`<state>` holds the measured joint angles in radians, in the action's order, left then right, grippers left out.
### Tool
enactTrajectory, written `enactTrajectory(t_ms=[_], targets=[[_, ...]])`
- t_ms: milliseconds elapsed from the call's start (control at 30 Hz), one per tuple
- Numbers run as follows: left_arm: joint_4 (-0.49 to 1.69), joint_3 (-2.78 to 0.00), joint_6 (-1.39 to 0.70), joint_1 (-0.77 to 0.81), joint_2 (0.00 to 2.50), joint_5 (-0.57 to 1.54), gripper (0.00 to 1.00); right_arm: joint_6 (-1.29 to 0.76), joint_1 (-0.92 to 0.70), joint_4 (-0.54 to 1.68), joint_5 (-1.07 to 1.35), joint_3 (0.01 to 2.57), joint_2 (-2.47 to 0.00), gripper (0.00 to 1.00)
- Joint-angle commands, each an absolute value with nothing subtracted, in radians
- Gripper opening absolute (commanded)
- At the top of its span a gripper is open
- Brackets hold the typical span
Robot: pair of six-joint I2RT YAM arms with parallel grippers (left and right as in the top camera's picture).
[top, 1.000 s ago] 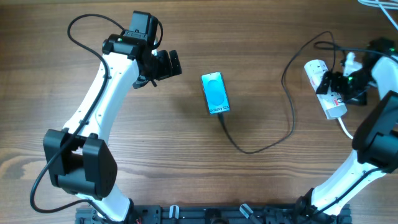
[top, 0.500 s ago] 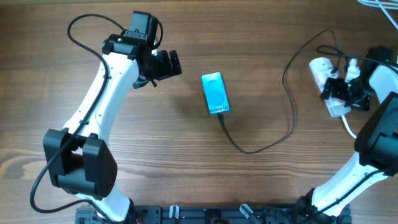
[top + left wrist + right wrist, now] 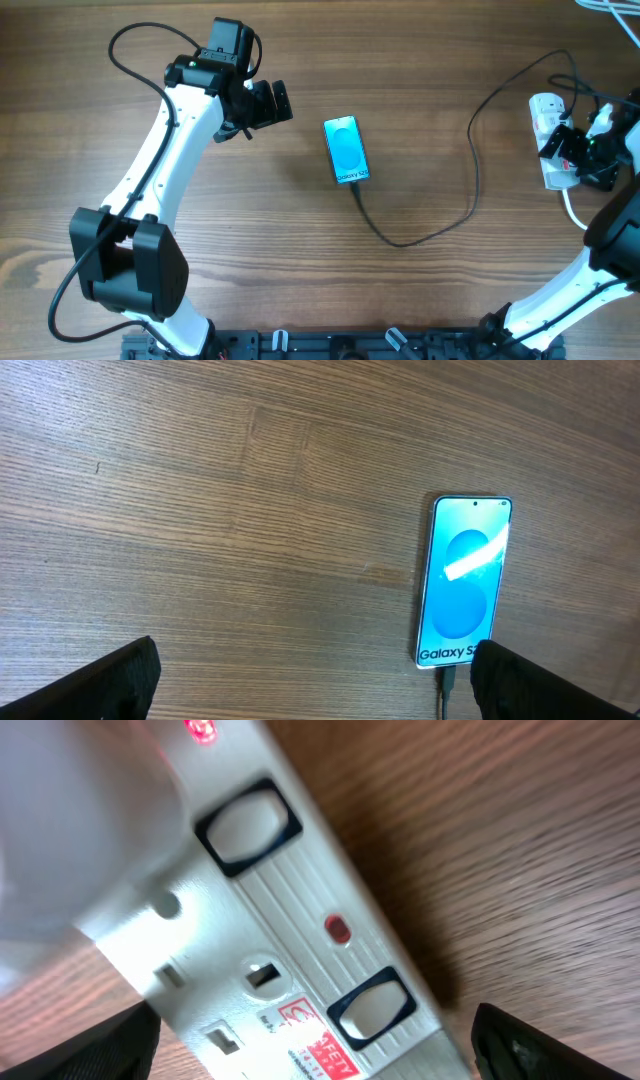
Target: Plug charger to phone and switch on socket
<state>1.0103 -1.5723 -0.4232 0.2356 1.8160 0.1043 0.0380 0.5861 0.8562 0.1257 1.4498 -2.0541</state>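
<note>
White plastic power strip [image 3: 546, 108] at right frame edge beneath right tool [image 3: 575, 155], jaws wide, empty; left tool [image 3: 270, 104] likewise. Risk: off-centre switch press slides strip, tugging thin black cable [image 3: 471, 160] from centre-frame blue-screened smartphone [image 3: 347, 150].

Brown wood-grain table [image 3: 300, 290] carries a small rectangular light-blue-screened phone [image 3: 347, 150]. A thin black cable [image 3: 402, 243] meets the phone's lower edge and loops right. A white elongated power strip [image 3: 545, 108] lies far right of the phone.
</note>
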Motion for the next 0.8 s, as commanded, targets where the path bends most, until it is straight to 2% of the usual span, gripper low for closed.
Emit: enactTrajectory(t_ms=[0,767], targets=[[1.011,-1.570,-0.407,0.234,1.820,0.096,1.00,0.027,0.581,0.857,0.105,1.502,-1.932,1.00],[1.011,-1.570,-0.407,0.234,1.820,0.096,1.00,0.023,0.566,0.759,0.112,1.497,-1.874,1.00]])
